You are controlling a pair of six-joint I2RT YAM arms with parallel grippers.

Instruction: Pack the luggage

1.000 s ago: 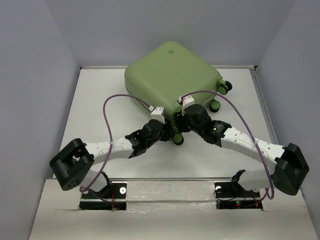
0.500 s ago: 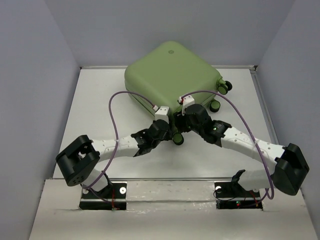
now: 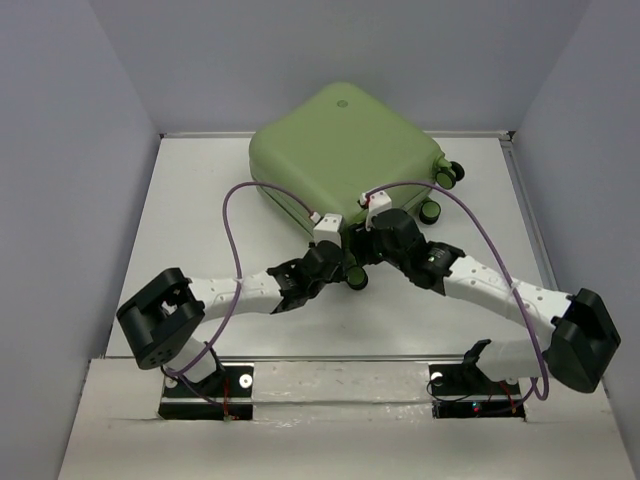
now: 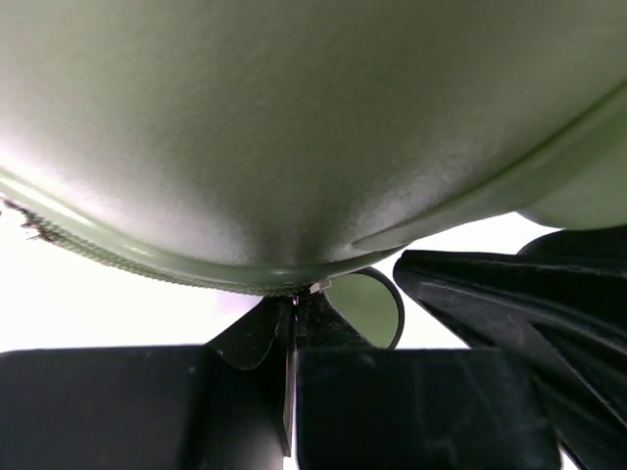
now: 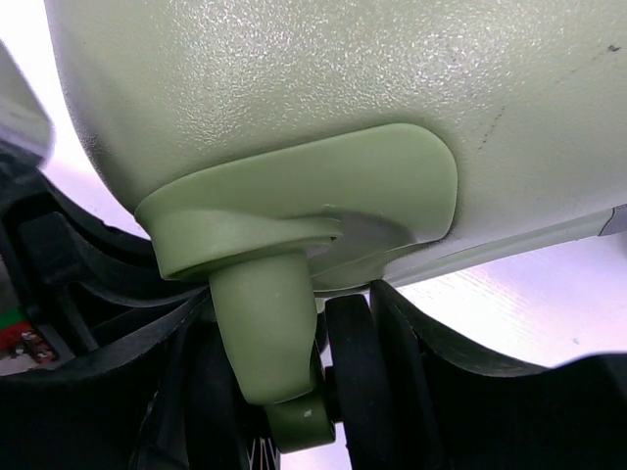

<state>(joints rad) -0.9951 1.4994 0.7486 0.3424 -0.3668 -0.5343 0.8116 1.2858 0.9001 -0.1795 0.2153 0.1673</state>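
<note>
The luggage (image 3: 340, 150) lies shut and flat at the back of the table, a pale green hard shell. Both grippers meet at its near corner. My left gripper (image 3: 335, 262) is shut, and its tips (image 4: 292, 313) pinch a small metal zipper pull (image 4: 315, 287) on the zipper seam (image 4: 147, 257) under the shell (image 4: 294, 127). My right gripper (image 3: 362, 250) is closed round the corner caster. Its green stem (image 5: 265, 323) and black wheel (image 5: 355, 372) sit between the fingers of that gripper (image 5: 304, 392).
Two more wheels (image 3: 455, 173) (image 3: 432, 210) stick out on the luggage's right side. Purple cables (image 3: 228, 215) arc above both arms. Grey walls close in the table on the left, back and right.
My left gripper has stayed at the luggage's near corner and has gone from partly open to shut there. The right arm and the luggage have not moved.
</note>
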